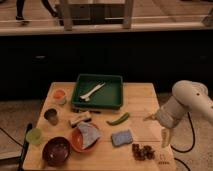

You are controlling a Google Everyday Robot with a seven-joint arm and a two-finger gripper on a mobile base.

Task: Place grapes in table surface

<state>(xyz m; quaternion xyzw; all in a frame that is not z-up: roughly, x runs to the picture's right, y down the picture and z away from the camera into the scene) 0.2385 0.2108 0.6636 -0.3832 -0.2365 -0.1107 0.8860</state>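
The grapes [143,152], a small dark reddish-purple cluster, lie on the light tan wooden table surface [142,107] near its front right corner, right of the blue sponge [122,137]. My gripper [159,129] hangs from the white arm at the table's right edge, above and to the right of the grapes and apart from them. One finger [165,138] points down over the table edge; another points left.
A green tray [116,97] with a white utensil sits at the back. A green pepper [118,119], an orange plate [80,142] with a cloth, a maroon bowl [56,150], and cups [59,95] stand to the left. A dark logo mark [161,161] is near the corner.
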